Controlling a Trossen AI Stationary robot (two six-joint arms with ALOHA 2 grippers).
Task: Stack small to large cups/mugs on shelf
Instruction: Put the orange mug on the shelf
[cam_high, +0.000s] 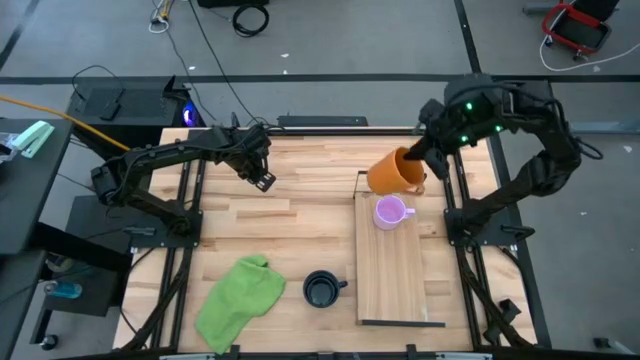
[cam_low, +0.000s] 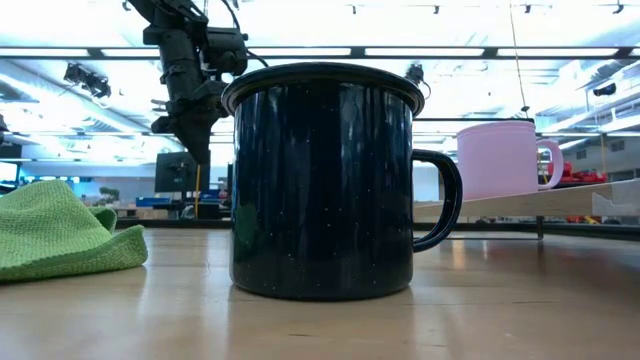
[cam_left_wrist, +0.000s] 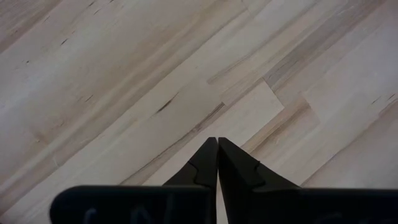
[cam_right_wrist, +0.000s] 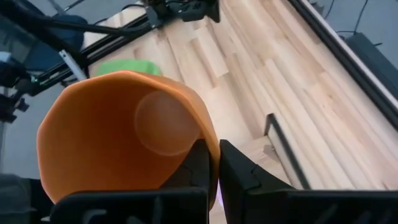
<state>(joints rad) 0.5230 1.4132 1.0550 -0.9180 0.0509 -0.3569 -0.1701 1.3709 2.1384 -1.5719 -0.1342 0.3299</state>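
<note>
The right pincer (cam_high: 413, 160) grips the orange mug (cam_high: 393, 173) by its thin rim, 1 dark finger inside the wall and 1 outside, as the right wrist view shows. The mug is smooth, matte and round-mouthed, tipped on its side in the air over the far end of the shelf (cam_high: 395, 285), with its open mouth facing the right arm.

The shelf is a long rectangular board of pale wood with thin black wire at each short end. On it, just nearer than the orange mug, the light purple mug (cam_high: 389, 212) stands upright, glossy, its small handle pointing right.

The black mug (cam_high: 321, 289) stands upright on the worktop just left of the shelf's near half. In the low view it is dark speckled enamel with a rolled lip and a loop handle. A crumpled green cloth (cam_high: 238, 300) with a nubby weave lies to its left.

The left pincer (cam_high: 262, 178) hangs over bare planks at the far left, its 2 tapered fingers pressed together on nothing.
</note>
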